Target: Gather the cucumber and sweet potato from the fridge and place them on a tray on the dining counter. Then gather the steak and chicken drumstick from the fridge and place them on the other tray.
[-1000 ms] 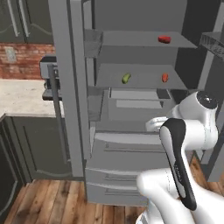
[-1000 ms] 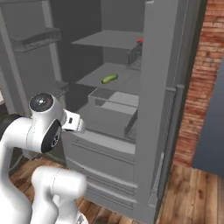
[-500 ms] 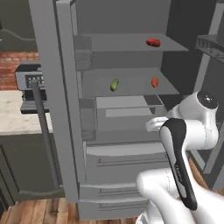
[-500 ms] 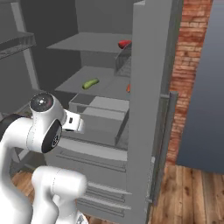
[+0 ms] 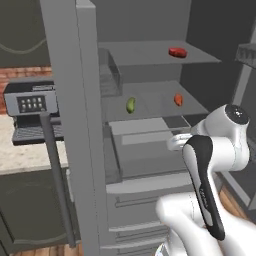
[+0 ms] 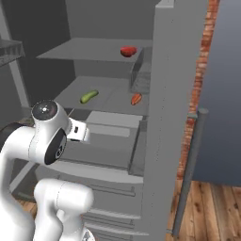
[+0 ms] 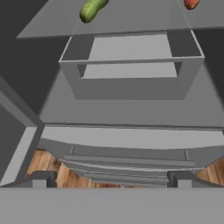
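The fridge stands open in front of me. A green cucumber (image 5: 130, 104) (image 6: 89, 96) (image 7: 92, 8) lies on the middle shelf, with the orange sweet potato (image 5: 178, 99) (image 6: 136, 99) (image 7: 190, 3) to its right on the same shelf. One shelf higher rests the red steak (image 5: 177, 52) (image 6: 128, 51). The chicken drumstick, both trays and the dining counter are out of view. My gripper (image 7: 112, 181) is open and holds nothing; it hangs in front of the fridge, below and short of the middle shelf, looking at the grey drawer (image 7: 131, 65).
The open left fridge door (image 5: 75, 125) with its long bar handle (image 5: 55, 175) stands close on the left. A coffee machine (image 5: 32, 107) sits on the counter beyond it. The right door (image 6: 164, 122) and a brick wall (image 6: 207, 47) bound the right side. Wooden floor (image 6: 212, 207) lies below.
The whole picture has shifted and the fridge looms larger: the base has driven closer to it. The arm keeps its folded pose and the gripper stays open.
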### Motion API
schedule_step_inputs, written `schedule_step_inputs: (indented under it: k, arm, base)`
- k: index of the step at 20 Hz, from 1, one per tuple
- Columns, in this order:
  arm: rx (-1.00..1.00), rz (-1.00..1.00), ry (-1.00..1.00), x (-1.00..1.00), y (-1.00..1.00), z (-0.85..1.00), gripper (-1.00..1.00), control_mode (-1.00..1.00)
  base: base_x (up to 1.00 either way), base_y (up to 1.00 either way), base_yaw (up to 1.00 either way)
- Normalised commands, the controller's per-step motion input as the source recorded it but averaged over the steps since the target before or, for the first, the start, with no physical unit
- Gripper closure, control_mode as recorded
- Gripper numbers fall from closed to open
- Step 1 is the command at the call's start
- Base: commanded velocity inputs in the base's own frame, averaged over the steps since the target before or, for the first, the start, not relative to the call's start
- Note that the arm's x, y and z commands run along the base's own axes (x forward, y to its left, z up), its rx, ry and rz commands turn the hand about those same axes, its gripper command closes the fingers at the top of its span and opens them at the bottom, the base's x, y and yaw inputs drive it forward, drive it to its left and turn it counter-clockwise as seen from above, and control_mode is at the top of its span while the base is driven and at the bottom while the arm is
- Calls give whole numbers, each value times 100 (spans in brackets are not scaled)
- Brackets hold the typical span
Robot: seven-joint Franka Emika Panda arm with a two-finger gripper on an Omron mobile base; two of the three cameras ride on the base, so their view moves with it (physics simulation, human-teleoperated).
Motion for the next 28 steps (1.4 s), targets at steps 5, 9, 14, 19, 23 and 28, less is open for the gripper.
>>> schedule_step_inputs:
  k: [5,9,14,19,23,28]
  arm:
    - [0,0,0,0,0,0,-100,100]
    - [0,0,0,0,0,0,-100,100]
    - [0,0,0,0,0,0,-100,100]
    - [0,0,0,0,0,0,-100,100]
    - [0,0,0,0,0,0,-100,100]
    - [0,0,0,0,0,0,-100,100]
  base:
    - [30,28,-7]
    - [17,16,0]
    - [26,10,8]
    - [25,3,14]
    - [16,0,15]
    - [15,0,7]
